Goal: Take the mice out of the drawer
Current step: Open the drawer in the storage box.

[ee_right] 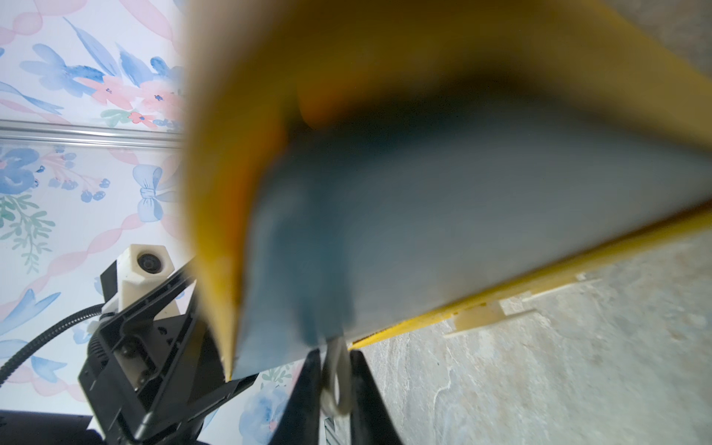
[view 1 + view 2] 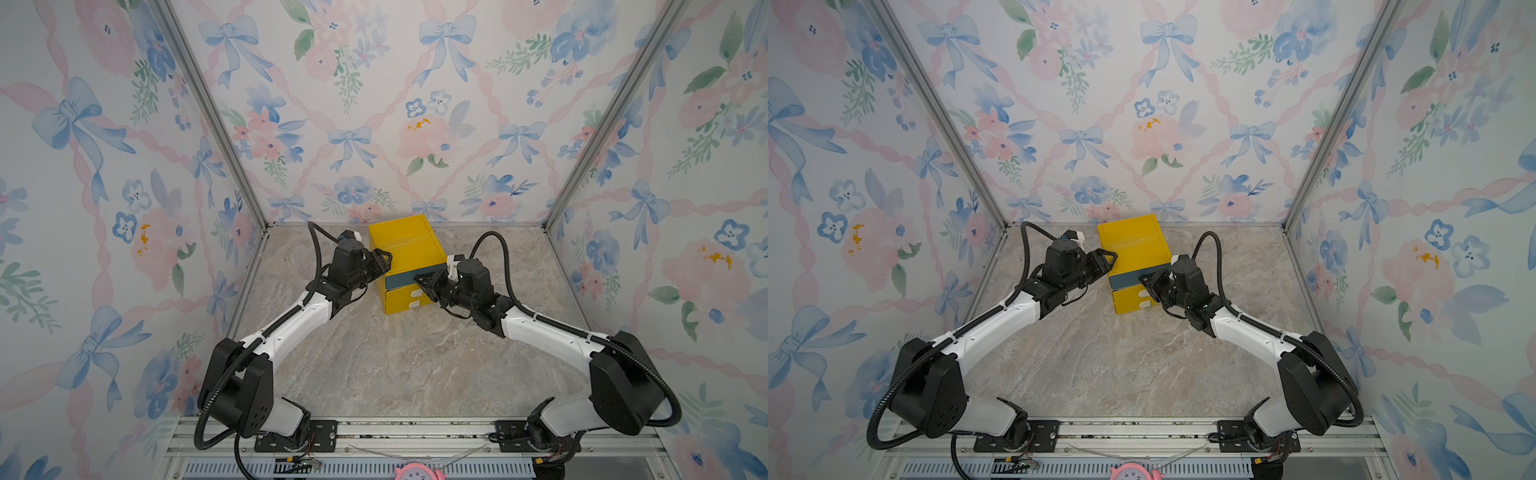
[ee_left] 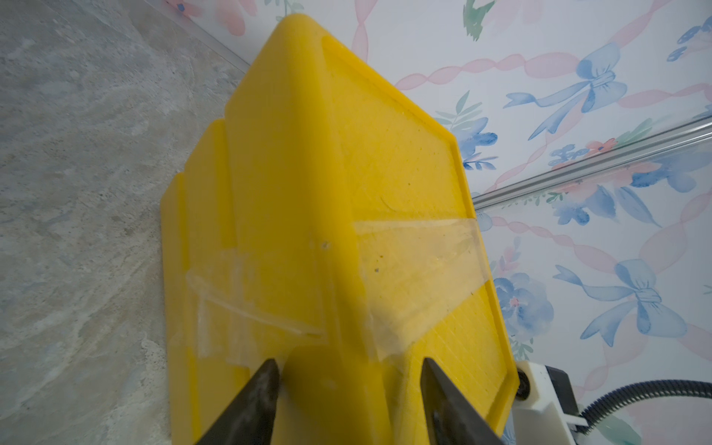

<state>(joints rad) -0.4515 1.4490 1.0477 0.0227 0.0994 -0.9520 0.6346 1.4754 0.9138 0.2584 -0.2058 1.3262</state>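
Observation:
A yellow cabinet [image 2: 405,245] [image 2: 1133,241] [image 3: 346,192] stands at the back of the table, its top drawer [image 2: 399,281] [image 2: 1124,281] [image 1: 462,212] blue-fronted. The mice are hidden. My left gripper [image 2: 384,257] [image 2: 1108,257] [image 3: 348,362] straddles the cabinet's upper left edge, one finger against the side wall and one on the top. My right gripper [image 2: 419,282] [image 2: 1144,280] [image 1: 335,354] is shut on the blue drawer's pale loop handle [image 1: 337,385]. The drawer front sits about flush with the cabinet.
Two yellow lower drawers with pale tab handles [image 2: 415,294] [image 2: 414,304] [image 1: 479,316] sit below the blue one. Clear tape [image 3: 416,269] crosses the cabinet's top. Flowered walls close in at the back and both sides. A marbled tabletop [image 2: 395,365] stretches in front.

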